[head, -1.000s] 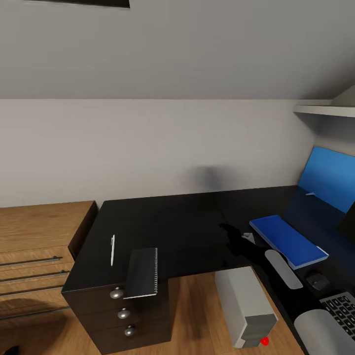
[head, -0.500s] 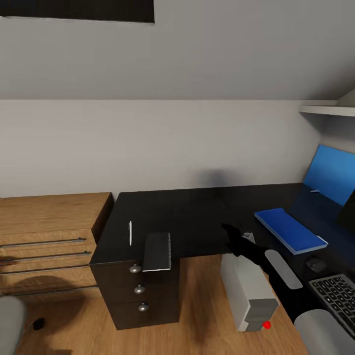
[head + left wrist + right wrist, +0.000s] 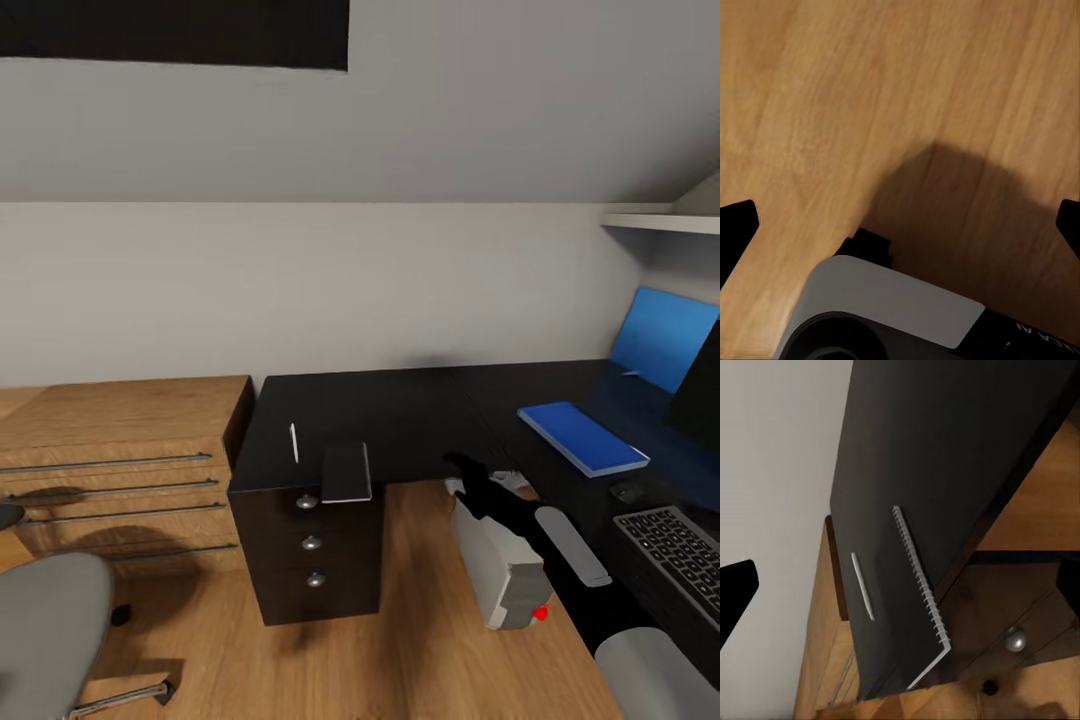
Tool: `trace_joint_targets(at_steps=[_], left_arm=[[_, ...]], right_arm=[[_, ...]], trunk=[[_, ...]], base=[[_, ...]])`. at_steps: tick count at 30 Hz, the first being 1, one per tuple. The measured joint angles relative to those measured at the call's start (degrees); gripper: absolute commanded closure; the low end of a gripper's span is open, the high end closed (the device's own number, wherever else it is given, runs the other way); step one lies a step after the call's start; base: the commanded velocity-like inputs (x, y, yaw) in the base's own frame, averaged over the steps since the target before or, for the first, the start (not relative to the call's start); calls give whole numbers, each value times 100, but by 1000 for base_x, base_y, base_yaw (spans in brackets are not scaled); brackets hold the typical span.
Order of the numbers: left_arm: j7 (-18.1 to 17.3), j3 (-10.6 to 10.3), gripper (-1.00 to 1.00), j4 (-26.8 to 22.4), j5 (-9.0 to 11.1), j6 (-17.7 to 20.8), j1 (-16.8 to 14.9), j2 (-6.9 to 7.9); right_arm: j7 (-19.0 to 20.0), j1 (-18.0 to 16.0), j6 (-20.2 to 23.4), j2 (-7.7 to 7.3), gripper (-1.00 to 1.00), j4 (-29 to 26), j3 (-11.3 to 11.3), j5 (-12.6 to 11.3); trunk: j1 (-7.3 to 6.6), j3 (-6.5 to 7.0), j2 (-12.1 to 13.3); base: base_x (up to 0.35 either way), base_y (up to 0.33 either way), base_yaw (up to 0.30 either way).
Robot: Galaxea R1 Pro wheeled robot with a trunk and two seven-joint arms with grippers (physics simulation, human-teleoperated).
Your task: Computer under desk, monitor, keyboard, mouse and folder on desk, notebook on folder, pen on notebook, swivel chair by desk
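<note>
The black desk (image 3: 400,410) runs along the wall and turns at the right. The dark notebook (image 3: 346,471) overhangs its front edge, with the white pen (image 3: 294,442) beside it. Both appear in the right wrist view, notebook (image 3: 900,615) and pen (image 3: 862,585). The blue folder (image 3: 582,437), the mouse (image 3: 627,490) and the keyboard (image 3: 672,553) lie on the right wing, by the monitor's dark edge (image 3: 700,400). The grey computer (image 3: 495,560) stands on the floor by the desk. My right gripper (image 3: 470,482) (image 3: 901,585) hovers open above it. My left gripper (image 3: 900,225) is open over bare floor. The swivel chair (image 3: 45,630) is at the near left.
A black drawer unit (image 3: 312,545) with silver knobs stands under the desk's left end. A low wooden chest of drawers (image 3: 120,470) adjoins it. A white wall shelf (image 3: 660,222) hangs at the right, and a blue panel (image 3: 662,338) stands behind the folder. Wood floor (image 3: 400,650) lies open in front.
The camera has pulled back and turned, so the desk looks smaller and sits farther right. The swivel chair has come into view. The right arm keeps its pose.
</note>
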Motion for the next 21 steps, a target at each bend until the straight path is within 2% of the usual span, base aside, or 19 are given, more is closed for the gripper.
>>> trace_joint_targets(at_steps=[11, 18, 21], left_arm=[[14, 40, -100, 0, 17, -8, 0, 26], [22, 52, -100, 1, 27, -9, 0, 26], [37, 55, -100, -1, 35, -9, 0, 26]], right_arm=[[3, 0, -19, 207, -100, 133, 48, 16], [3, 0, -65, 427, -100, 752, 66, 26], [3, 0, -88, 504, -100, 854, 68, 83]], trunk=[[-2, 0, 0], [-2, 0, 0], [-2, 0, 0]], base=[[-11, 5, 0], [0, 0, 0], [0, 0, 0]])
